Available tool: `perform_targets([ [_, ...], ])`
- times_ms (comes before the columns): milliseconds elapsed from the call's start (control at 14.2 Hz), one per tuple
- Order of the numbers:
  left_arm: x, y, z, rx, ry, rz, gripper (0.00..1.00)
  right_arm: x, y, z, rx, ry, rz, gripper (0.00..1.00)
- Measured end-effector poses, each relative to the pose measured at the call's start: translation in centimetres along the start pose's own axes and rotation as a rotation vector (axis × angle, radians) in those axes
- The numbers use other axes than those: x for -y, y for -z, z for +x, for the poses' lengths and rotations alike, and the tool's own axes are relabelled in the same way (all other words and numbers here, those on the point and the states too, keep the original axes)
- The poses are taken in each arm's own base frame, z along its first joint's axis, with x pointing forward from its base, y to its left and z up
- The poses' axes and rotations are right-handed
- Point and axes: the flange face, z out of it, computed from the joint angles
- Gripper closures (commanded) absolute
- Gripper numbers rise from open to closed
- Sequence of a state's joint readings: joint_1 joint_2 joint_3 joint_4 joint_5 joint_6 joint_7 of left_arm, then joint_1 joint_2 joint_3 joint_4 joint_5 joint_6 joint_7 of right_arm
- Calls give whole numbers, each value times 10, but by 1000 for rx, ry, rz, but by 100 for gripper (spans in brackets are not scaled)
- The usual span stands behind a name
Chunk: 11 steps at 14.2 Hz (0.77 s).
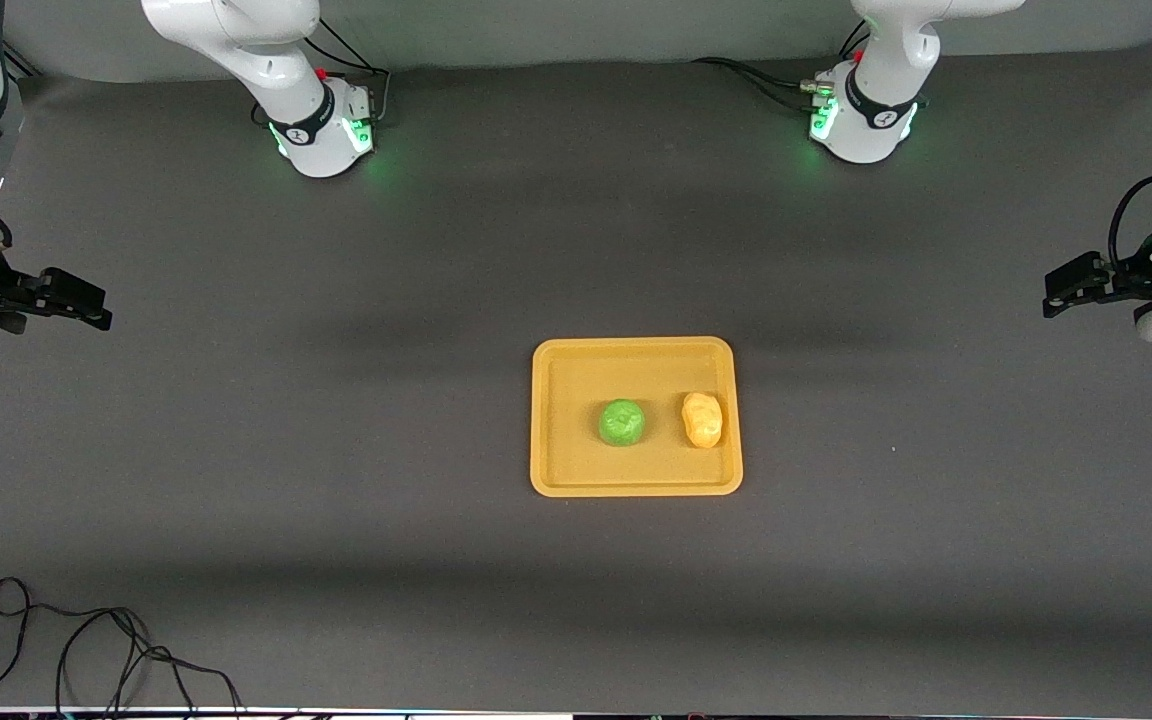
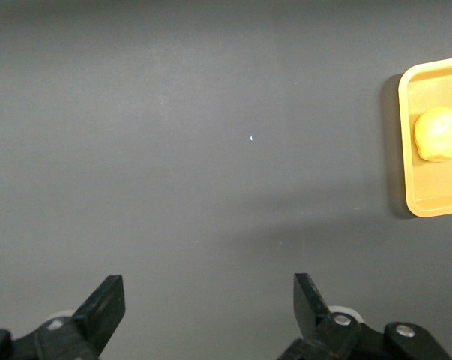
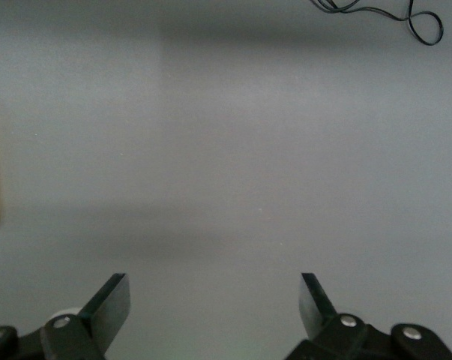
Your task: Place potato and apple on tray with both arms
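Observation:
The orange-yellow tray point(image 1: 636, 484) lies at the middle of the table. The green apple point(image 1: 622, 422) sits on it near its centre. The yellow-orange potato point(image 1: 702, 419) lies on it beside the apple, toward the left arm's end. My left gripper point(image 1: 1064, 291) is open and empty, up over the bare table at the left arm's end. In its wrist view point(image 2: 209, 300) the tray's edge point(image 2: 407, 196) and the potato point(image 2: 438, 133) show. My right gripper point(image 1: 86, 300) is open and empty over the right arm's end; its wrist view point(image 3: 214, 300) shows bare table.
A black cable point(image 1: 86, 640) lies looped on the table near the front camera at the right arm's end, and shows in the right wrist view point(image 3: 405, 16). The two arm bases point(image 1: 321, 130) point(image 1: 861, 120) stand at the table's edge farthest from the front camera.

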<state>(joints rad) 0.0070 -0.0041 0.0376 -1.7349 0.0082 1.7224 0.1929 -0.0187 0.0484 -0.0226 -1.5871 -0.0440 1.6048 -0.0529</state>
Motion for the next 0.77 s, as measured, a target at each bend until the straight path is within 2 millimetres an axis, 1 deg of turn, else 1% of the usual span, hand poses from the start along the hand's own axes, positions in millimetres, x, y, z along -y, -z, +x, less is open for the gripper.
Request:
perform_targets([
  [281,0,-1,2,-5,0,1,0,-2,-3,-2,18,-4,1,0],
  [772,0,-14,12,-11,-3,3,0,5,-6,-4,40,-3,54,0],
])
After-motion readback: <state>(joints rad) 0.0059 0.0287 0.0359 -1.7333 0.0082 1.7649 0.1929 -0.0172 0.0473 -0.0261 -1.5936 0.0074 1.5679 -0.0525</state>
